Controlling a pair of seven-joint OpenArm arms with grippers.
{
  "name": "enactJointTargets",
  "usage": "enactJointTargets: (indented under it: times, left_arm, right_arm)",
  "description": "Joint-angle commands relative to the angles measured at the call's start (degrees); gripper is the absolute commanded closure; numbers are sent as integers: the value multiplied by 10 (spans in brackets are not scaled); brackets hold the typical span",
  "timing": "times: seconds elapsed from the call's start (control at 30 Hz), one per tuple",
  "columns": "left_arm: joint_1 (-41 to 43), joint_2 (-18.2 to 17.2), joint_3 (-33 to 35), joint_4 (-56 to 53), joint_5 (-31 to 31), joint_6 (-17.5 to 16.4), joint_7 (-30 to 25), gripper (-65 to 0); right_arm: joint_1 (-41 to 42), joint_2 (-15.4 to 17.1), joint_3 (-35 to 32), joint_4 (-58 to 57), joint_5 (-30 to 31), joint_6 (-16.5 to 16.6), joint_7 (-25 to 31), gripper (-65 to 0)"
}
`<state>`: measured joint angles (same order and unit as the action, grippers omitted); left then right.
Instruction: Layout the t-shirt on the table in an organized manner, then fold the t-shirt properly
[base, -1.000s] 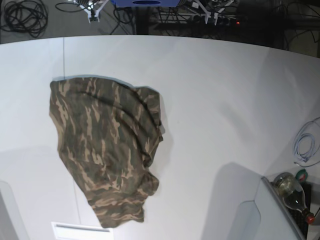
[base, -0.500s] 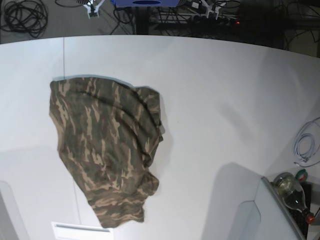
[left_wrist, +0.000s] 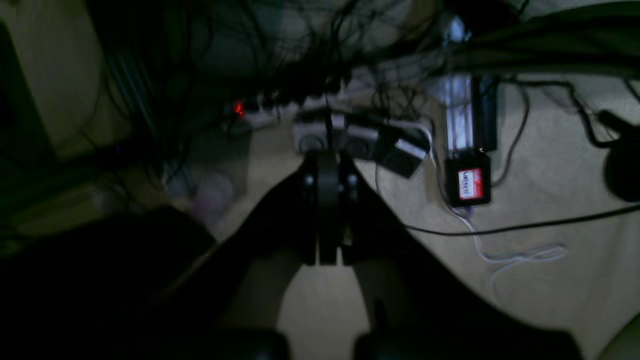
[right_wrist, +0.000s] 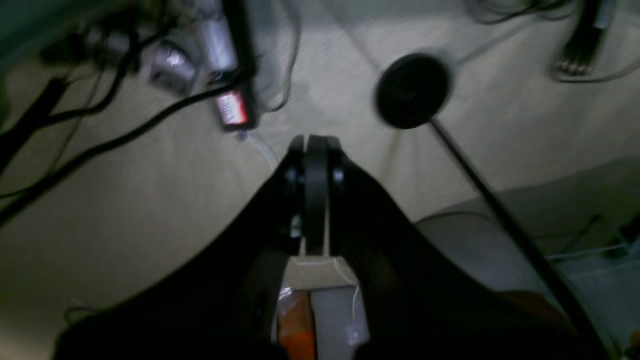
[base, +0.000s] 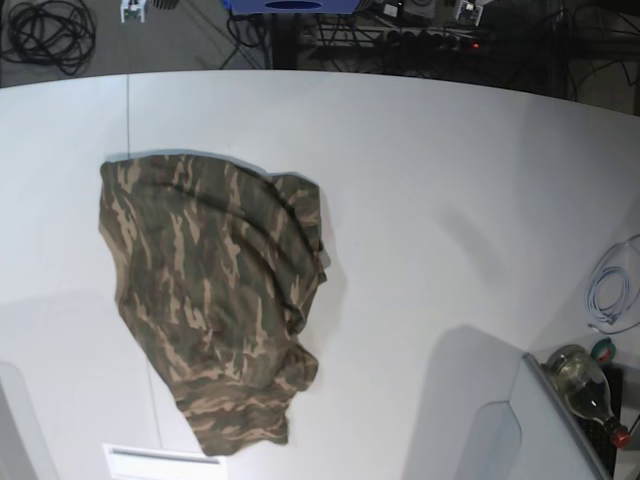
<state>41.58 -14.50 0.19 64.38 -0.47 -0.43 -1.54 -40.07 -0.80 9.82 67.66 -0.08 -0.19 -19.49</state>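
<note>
Item: t-shirt (base: 205, 305), camouflage, lying bunched and partly doubled over on the white counter (base: 450, 200); well apart from both grippers, which are raised off the counter above the cabled floor.
Right gripper (right_wrist: 315, 150): clenched, nothing grasped.
Left gripper (left_wrist: 327, 165): clenched, nothing grasped.
Step judged in hand: layout not begun. Advice: jaws to be parted first, opposite edges pinched, cloth drawn outward evenly until flat.

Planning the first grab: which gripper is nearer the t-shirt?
Right. The right gripper is beyond the table far edge on the t-shirt side; the left gripper is farther across.
</note>
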Motion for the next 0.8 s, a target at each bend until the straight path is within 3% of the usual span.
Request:
enactJointTargets:
  times: [0.0,0.23,0.4,0.47,0.6,0.67,0.77]
  left_arm:
    - [24,-15,-3,33,-6,4,-10,0]
    - [92,-79,-3,219,-162,4,-8,0]
    - [66,-104,-3,309,-235,4,-4,0]
    - [23,-100,-3,331,-242,4,47,0]
    - [-108,-67,-1,341,-239,4,229,0]
    - [-167,-47,0,332,-239,4,295,0]
    - [-235,-22,4,310,-239,4,325,0]
  right_arm:
    - [-26,-3,2,27,2,-1,-3,0]
    - [-95,-21,25,204,34,-1,-3,0]
    - [-78,-17,65,337,98,-1,-3,0]
    - [-37,-6,86,379,116,0,-23,-2]
    - [101,26,116,398,163,0,-133,-24]
    - [173,41,129,389,192,0,-187,-92]
    - [270,69,131,349,211,0,-234,-227]
